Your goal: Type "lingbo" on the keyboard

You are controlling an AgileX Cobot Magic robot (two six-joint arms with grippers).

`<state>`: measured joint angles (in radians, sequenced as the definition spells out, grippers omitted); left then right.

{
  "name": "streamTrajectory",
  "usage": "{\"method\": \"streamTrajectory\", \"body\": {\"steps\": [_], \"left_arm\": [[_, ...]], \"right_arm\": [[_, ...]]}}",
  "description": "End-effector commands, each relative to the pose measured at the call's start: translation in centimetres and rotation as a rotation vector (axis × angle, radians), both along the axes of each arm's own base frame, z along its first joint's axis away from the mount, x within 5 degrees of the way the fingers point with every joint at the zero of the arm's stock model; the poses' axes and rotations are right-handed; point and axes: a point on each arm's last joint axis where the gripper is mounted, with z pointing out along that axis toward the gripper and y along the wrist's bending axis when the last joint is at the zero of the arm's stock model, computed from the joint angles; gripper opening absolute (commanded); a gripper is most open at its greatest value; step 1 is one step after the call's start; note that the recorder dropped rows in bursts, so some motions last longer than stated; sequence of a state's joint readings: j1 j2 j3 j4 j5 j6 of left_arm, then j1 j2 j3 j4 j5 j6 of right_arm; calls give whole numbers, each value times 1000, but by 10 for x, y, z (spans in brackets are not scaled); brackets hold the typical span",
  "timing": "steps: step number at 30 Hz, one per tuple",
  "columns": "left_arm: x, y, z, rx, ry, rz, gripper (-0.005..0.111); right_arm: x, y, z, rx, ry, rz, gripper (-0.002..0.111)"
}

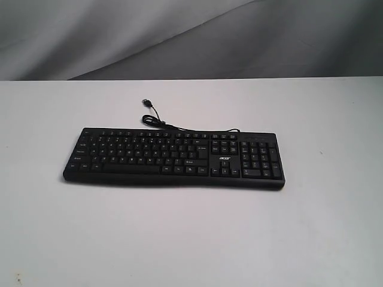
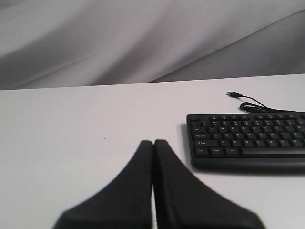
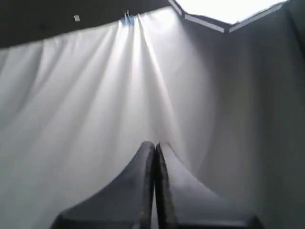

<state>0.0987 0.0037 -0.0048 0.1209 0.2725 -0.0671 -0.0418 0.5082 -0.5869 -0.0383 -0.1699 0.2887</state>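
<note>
The long black keyboard (image 1: 173, 158) lies flat on the white table, number pad toward the right, white "acer" logo on it. Its thin black USB cable (image 1: 157, 119) curls behind it, the plug lying loose. Neither arm shows in the exterior view. In the left wrist view my left gripper (image 2: 153, 142) is shut with nothing in it, low over bare table, short of the keyboard's (image 2: 248, 140) left end. My right gripper (image 3: 155, 144) is shut and empty too, pointing up at the grey backdrop cloth; the keyboard is out of that view.
The white table (image 1: 191, 239) spreads wide around the keyboard on all sides. A draped grey cloth (image 1: 179, 36) hangs behind the table's far edge. A bright ceiling opening (image 3: 224, 9) shows in the right wrist view.
</note>
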Motion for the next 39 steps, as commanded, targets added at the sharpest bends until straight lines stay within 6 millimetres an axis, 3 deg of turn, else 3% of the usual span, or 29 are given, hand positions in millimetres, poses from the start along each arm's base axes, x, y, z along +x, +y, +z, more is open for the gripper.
{"method": "streamTrajectory", "body": {"steps": [1, 2, 7, 10, 14, 17, 21, 24, 27, 32, 39], "left_arm": [[0, 0, -1, -5, -7, 0, 1], [0, 0, -1, -5, -7, 0, 1], [0, 0, -1, -5, -7, 0, 1], [0, 0, -1, -5, -7, 0, 1], [0, 0, -1, -5, -7, 0, 1], [0, 0, -1, -5, -7, 0, 1], [0, 0, -1, -5, -7, 0, 1], [0, 0, -1, -5, -7, 0, 1], [0, 0, -1, -5, -7, 0, 1], [0, 0, -1, -5, -7, 0, 1], [0, 0, -1, -5, -7, 0, 1]], "right_arm": [[87, -7, 31, -79, 406, -41, 0], [108, -7, 40, -113, 475, -43, 0], [206, 11, 15, -372, 826, 165, 0], [248, 40, -18, -549, 896, 464, 0], [284, 90, -86, -722, 922, 799, 0], [293, 135, -133, -814, 949, 928, 0], [286, 203, -180, -919, 941, 1037, 0], [268, 250, -200, -1019, 918, 1137, 0], [260, 283, -203, -1056, 885, 1203, 0], [273, 306, -203, -1038, 892, 1225, 0], [286, 305, -229, -1097, 950, 1189, 0]]}}
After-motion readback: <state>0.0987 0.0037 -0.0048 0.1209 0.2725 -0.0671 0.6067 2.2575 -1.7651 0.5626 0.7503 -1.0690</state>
